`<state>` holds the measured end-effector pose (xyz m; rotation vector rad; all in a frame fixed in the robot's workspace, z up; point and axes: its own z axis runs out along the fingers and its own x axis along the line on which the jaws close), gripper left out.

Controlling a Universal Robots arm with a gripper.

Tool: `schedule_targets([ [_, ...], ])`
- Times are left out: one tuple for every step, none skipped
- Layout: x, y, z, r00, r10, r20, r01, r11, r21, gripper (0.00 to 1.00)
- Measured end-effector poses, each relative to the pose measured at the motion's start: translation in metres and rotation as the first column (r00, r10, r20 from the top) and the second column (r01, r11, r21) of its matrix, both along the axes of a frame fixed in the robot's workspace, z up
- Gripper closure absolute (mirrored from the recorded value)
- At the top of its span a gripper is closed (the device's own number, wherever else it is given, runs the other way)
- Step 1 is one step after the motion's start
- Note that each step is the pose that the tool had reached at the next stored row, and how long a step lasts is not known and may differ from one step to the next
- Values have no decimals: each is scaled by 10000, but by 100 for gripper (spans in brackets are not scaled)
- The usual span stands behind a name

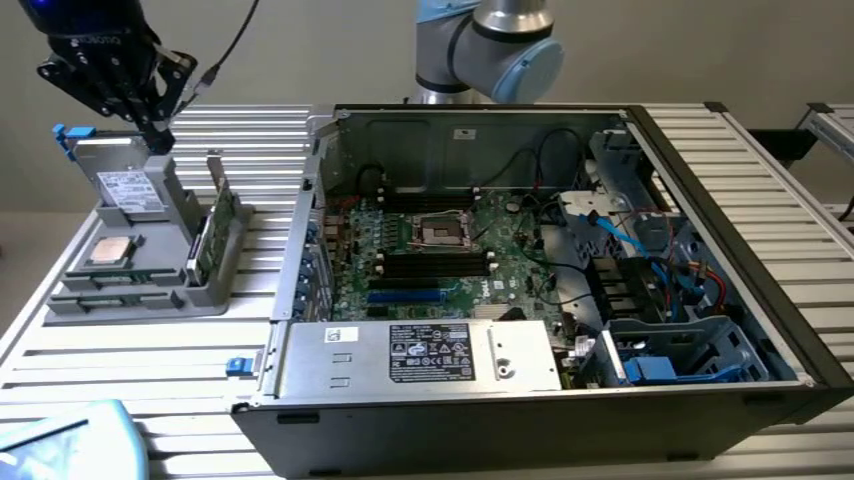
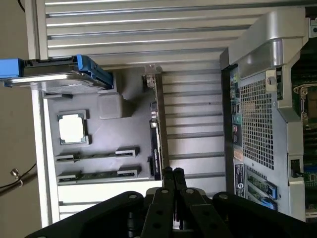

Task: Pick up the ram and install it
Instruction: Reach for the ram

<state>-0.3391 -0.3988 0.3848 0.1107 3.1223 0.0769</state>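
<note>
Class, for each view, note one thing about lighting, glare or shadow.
Exterior view: soft, even light, dimmer inside the open black computer case than on the ribbed aluminium table. Wrist view: glare whitens the square silver-topped processor chip.

The tabletop is showing ribbed bare metal with a dull sheen. On its left, the grey holder is looking like matt moulded plastic. The ram is showing a green lacquered board with black chips. The processor is gleaming with a smooth silver lid. The computer case is showing matt black paint outside and bare sheet metal inside. The tool is looking matt black.
</note>
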Motion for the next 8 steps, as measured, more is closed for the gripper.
schedule_targets([
  [-45, 0, -5, 10000, -1, -1, 1, 10000, 1, 90],
  [-91, 0, -10, 10000, 0, -6, 0, 10000, 1, 90],
  [-136, 0, -15, 10000, 0, -22, 0, 10000, 0, 90],
  [-170, 0, -20, 10000, 1, -41, -1, 10000, 0, 90],
  [-201, 0, -25, 10000, 1, -80, -1, 10000, -1, 90],
  [-226, -1, -30, 9999, 1, -124, -1, 10000, -1, 90],
  [-248, -4, -38, 9998, 1, -181, -1, 10000, -2, 90],
  [-266, -11, -48, 9997, 1, -233, -1, 10000, -1, 90],
])
